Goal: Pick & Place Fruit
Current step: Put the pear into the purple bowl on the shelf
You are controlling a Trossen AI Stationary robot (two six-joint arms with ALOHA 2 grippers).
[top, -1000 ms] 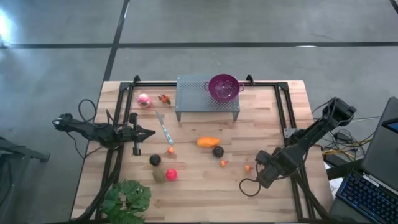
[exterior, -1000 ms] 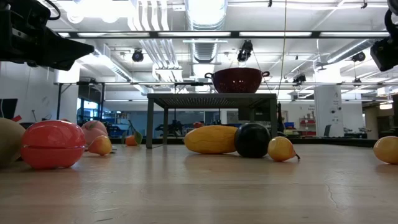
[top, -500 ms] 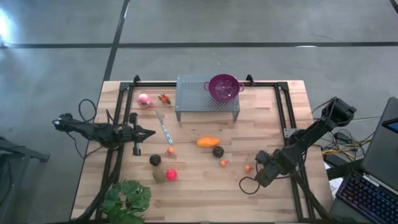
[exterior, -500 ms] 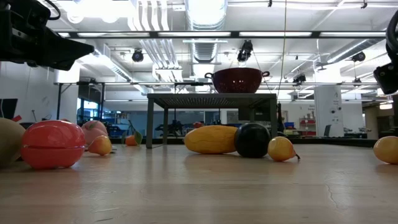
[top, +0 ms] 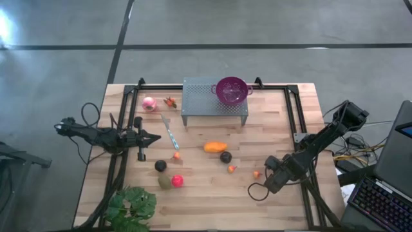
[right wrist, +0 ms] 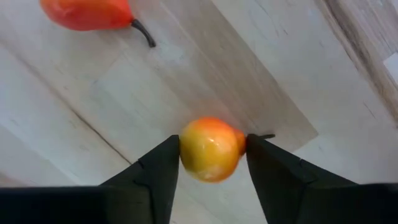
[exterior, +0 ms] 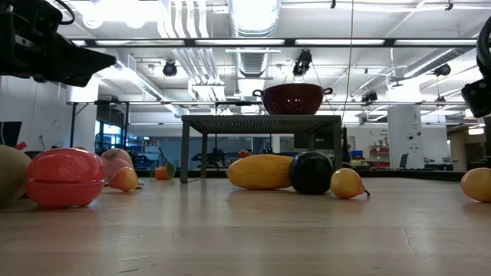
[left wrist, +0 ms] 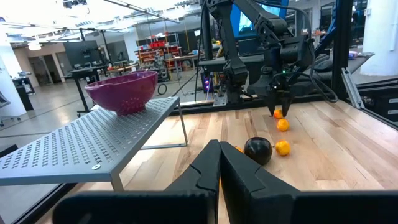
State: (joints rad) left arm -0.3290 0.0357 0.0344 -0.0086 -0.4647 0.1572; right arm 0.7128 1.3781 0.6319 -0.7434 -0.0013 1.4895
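Observation:
A small orange fruit (right wrist: 210, 149) lies on the wooden table at the near right, and my right gripper (right wrist: 212, 144) points down with one finger on each side of it. The same fruit (top: 257, 173) shows in the high view beside that gripper (top: 265, 173). More fruit lies mid-table: an elongated orange piece (top: 215, 147), a dark ball (top: 225, 156), a red ball (top: 177, 181), a pink ball (top: 149, 103). My left gripper (top: 154, 137) waits shut at the left, above the table. My right gripper is closing on the small orange fruit, one finger at its round end and one at its stem end. The fingers (right wrist: 163, 163) come from above, pointing down. The fruit rests on the table, its short stem (right wrist: 266, 135) sticking out past one finger.
A purple bowl (top: 232, 89) stands on a perforated metal stand (top: 199, 103) at the far middle. A leafy plant (top: 132, 206) sits at the near left corner. Another orange-red fruit (right wrist: 87, 14) lies close to my right gripper. Bare wood lies along the near edge.
My right gripper has sunk a little toward the small orange fruit on the table. The fruit and everything else on the table has stayed in place.

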